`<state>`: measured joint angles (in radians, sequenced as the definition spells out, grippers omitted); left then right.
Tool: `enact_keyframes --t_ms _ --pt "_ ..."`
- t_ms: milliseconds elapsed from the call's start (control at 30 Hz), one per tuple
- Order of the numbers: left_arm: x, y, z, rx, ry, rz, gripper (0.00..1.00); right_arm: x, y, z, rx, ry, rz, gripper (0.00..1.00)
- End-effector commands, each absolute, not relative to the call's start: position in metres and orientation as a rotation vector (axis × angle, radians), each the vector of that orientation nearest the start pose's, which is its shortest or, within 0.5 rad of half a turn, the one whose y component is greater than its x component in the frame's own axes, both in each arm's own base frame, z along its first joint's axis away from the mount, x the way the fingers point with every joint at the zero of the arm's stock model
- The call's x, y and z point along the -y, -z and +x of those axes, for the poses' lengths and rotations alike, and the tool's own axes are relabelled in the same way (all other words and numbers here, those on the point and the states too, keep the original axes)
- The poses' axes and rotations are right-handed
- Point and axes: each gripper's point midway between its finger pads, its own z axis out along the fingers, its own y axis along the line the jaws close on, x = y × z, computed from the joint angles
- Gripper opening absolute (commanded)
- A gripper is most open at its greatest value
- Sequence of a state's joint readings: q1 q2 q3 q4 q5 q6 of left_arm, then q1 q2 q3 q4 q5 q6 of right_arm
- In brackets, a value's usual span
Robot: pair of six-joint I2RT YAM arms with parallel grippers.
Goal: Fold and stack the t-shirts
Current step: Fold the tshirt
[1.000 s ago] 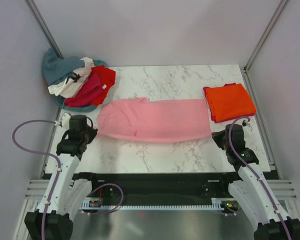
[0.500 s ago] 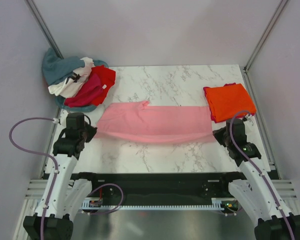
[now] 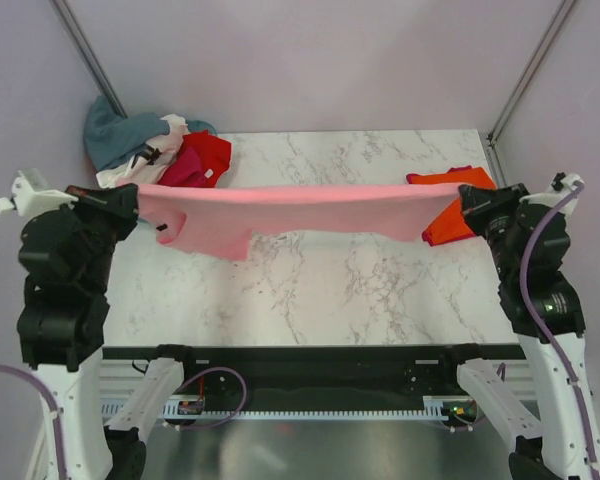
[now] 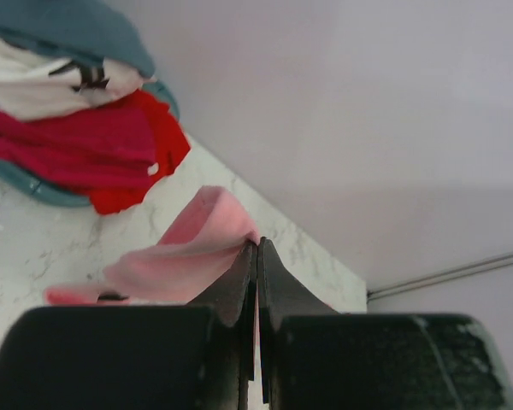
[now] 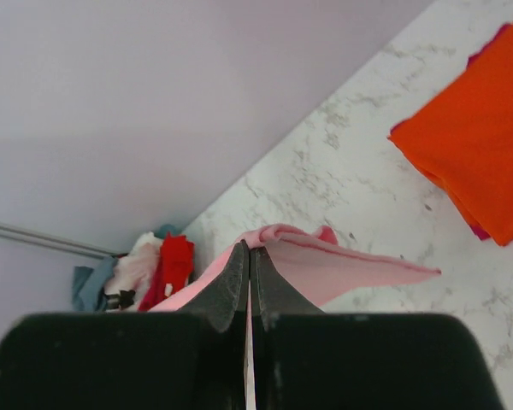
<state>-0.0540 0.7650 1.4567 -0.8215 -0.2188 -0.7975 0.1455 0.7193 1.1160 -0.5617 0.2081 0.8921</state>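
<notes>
While it hangs stretched above the marble table (image 3: 360, 290), the light pink t-shirt (image 3: 280, 215) spans from arm to arm. The left gripper (image 3: 132, 200) pinches one end and the right gripper (image 3: 467, 200) the other, jaws pressed tight on cloth. A folded orange t-shirt (image 5: 474, 162) lies at the right; a heap of unfolded shirts (image 3: 155, 155) fills the far left corner.

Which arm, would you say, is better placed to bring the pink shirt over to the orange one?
Right, probably: the right gripper, shut on the pink shirt, hangs beside the orange shirt; the left gripper holds the other end across the table, near the pile.
</notes>
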Motion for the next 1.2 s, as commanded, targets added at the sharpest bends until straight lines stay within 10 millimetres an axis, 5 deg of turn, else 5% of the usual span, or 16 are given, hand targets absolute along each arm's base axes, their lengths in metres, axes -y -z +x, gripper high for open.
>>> enact_keyframes --t_ms 0,100,267,533,767,800,867,900,1000,1167 --pt "-0.013 -0.486 0.196 -1.416 0.376 -0.732 0.02 -0.013 -0.433 0.243 -1.408 -0.535 0.755 0.0" --pt "-0.016 -0.505 0.187 -1.371 0.381 -0.729 0.02 -0.007 -0.455 0.234 -1.352 -0.518 0.742 0.0" --pt "-0.016 -0.5 0.204 -1.398 0.372 -0.753 0.02 0.0 -0.451 0.242 -1.362 -0.465 0.762 0.0" --pt "0.0 -0.432 0.281 -1.607 0.375 -0.784 0.02 -0.014 -0.391 0.297 -1.539 -0.419 0.792 0.0" --pt "0.014 -0.4 0.359 -1.722 0.406 -0.798 0.02 -0.02 -0.381 0.352 -1.588 -0.409 0.802 0.0" --pt "0.014 -0.419 0.366 -1.689 0.429 -0.785 0.02 -0.021 -0.399 0.359 -1.562 -0.436 0.792 0.0" --pt "0.017 -0.42 0.394 -1.72 0.473 -0.778 0.02 -0.024 -0.402 0.381 -1.593 -0.488 0.782 0.0" --pt "0.02 -0.452 0.4 -1.664 0.514 -0.744 0.02 -0.025 -0.427 0.386 -1.554 -0.527 0.76 0.0" --pt "0.016 -0.492 0.421 -1.591 0.572 -0.715 0.02 -0.024 -0.453 0.406 -1.53 -0.598 0.74 0.0" --pt "0.021 -0.521 0.441 -1.551 0.67 -0.66 0.02 -0.017 -0.453 0.429 -1.531 -0.659 0.758 0.0"
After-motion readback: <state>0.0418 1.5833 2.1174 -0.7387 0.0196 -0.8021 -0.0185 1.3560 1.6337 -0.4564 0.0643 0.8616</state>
